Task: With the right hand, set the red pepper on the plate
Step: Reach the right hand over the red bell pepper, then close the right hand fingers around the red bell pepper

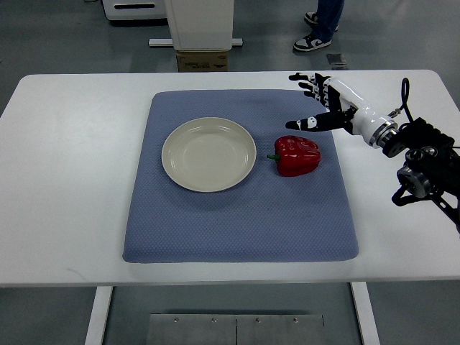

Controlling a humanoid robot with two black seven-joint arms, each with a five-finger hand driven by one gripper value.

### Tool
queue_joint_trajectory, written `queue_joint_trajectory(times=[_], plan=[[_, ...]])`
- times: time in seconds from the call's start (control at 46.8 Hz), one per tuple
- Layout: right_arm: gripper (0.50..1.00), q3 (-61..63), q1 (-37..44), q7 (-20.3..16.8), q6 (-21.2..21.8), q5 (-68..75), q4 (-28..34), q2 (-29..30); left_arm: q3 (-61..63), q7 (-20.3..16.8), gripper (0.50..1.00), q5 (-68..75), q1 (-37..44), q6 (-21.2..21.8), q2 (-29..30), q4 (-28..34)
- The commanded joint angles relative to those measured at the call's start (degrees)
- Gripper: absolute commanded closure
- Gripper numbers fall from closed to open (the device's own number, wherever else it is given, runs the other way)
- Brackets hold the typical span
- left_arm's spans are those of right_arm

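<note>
Pepper (297, 155) lies on its side on the blue mat (237, 215), in the mat's right half and nearer its far edge than its near one. It is red, with a short green stem pointing left toward the plate (208, 154). The plate is cream, round and bare, sitting left of the pepper with a narrow strip of mat between them; the two do not touch.

The mat is a padded square spread over the middle of the white table (65, 180), its edges well inside the table's edges on every side.

The right hand (323, 104) reaches in from the table's right edge, hovering over the mat's far right corner, just beyond and to the right of the pepper. Its fingers (305, 80) are spread and relaxed, pointing left and away, and the thumb (302, 123) stretches out toward the pepper's top without meeting it. The hand grasps nothing. Its white forearm runs back to a black wrist joint (424, 169) with cables, hanging over the table's right edge.

Beyond the table's far edge, on the grey floor, stands a white base (201, 25) with a cardboard box (202, 61) at its foot, and a person's shoes (315, 32) and trouser legs show at the top right.
</note>
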Motion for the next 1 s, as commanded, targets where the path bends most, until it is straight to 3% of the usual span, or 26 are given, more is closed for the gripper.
queue_joint_trajectory(times=[0.0, 0.449, 0.983], plan=[[0.509, -1.48, 0.55, 0.44, -0.01, -2.56, 0.0, -0.19, 0.0, 0.0, 0.5, 0.0, 0.0, 0.0, 0.0, 0.0], [0.517, -13.35, 5.82, 0.44, -0.36, -7.83, -0.26, -1.86, 0.0, 0.0, 0.5, 0.0, 0.0, 0.0, 0.0, 0.0], [0.521, -15.72, 5.56, 0.0, -0.98, -10.21, -2.29, -1.51, 0.0, 0.0, 0.5, 0.0, 0.0, 0.0, 0.0, 0.0]])
